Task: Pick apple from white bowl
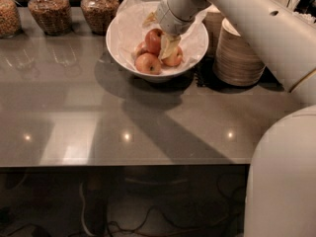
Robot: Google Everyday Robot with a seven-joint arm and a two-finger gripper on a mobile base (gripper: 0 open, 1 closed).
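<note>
The white bowl (118, 43), lined with crinkled white paper, stands at the back of the grey table and holds several apples. The red apple (153, 40) lies on top at the back of the pile. Paler apples lie in front (147, 63) and to the right (174, 58). My gripper (159, 33) reaches down into the bowl from the upper right. It is open, with one finger (168, 46) against the red apple's right side and the other (149, 19) just beyond its upper left. The apple rests on the pile.
A stack of tan disposable bowls (237, 58) stands right of the white bowl. Several glass jars of dry food (48, 9) line the back left edge. My white arm (256, 23) crosses the upper right, and my base (281, 181) fills the lower right.
</note>
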